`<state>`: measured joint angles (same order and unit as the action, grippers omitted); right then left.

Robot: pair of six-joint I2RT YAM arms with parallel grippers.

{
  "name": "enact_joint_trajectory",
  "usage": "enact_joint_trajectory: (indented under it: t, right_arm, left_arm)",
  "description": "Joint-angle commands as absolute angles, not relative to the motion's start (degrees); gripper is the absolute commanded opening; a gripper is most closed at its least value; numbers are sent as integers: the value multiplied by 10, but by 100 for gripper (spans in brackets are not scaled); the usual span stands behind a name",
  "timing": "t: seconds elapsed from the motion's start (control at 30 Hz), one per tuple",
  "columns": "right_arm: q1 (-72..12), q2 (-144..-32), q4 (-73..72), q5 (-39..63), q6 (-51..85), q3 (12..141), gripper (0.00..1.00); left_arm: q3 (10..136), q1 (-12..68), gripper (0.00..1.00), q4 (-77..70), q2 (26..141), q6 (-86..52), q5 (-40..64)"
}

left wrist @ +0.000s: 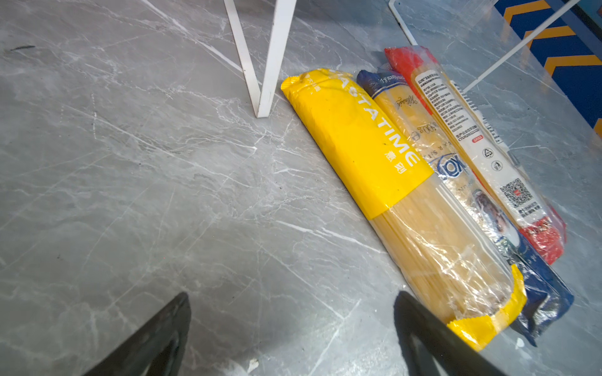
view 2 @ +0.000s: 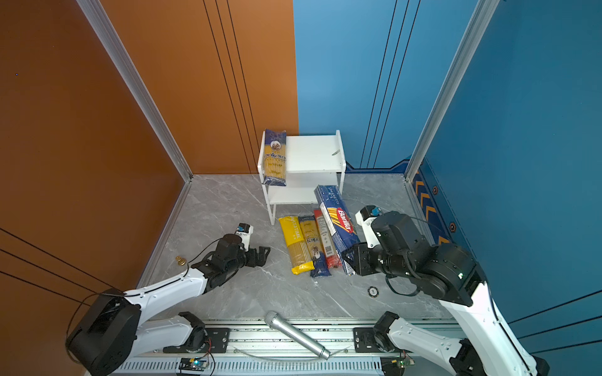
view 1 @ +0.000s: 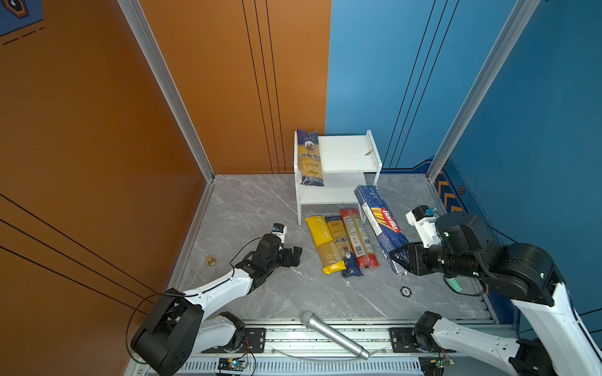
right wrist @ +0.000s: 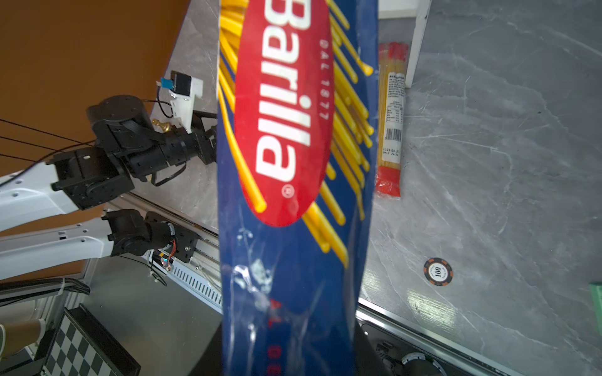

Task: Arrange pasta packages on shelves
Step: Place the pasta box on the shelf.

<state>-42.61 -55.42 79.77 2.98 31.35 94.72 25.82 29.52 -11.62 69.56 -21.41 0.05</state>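
Now, in both top views: the small white two-tier rack (view 1: 345,154) stands at the back of the grey marble table (view 1: 260,208). One blue-and-yellow ankara spaghetti bag (view 1: 311,158) lies along the rack's top board, left side, with its near end overhanging the front edge. Just in front of the rack, three bags lie flat and touching: yellow spaghetti bag (view 1: 324,244), second blue-and-yellow ankara bag (view 1: 342,242), red-and-clear spaghetti bag (view 1: 358,237). The right gripper (view 1: 399,260) is clenched on the near end of the dark blue Barilla spaghetti bag (view 1: 381,224). The bag's far end reaches the rack's right front leg; cannot tell if they touch. The left gripper (view 1: 294,255) hangs left of the three bags. A silver microphone (view 1: 332,335) lies well in front of the rack.

Left wrist: black fingers (left wrist: 156,338) are spread with only bare marble between them. The yellow bag lies beside one finger.

Right wrist: the Barilla bag is held off the table. The red-and-clear bag lies by a rack leg, and a poker chip (right wrist: 437,271) lies nearer the robot.
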Motion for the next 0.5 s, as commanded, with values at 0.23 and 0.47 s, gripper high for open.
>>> enact_joint_trajectory:
  t: [0.23, 0.47]
  right_arm:
    - [-411, -680, 714, -56, 256, 1182, 0]
    - [-371, -749, 618, -86, 257, 1222, 0]
  left_arm:
    - [277, 291, 98, -126, 702, -200, 21]
    - [279, 294, 98, -126, 700, -201, 23]
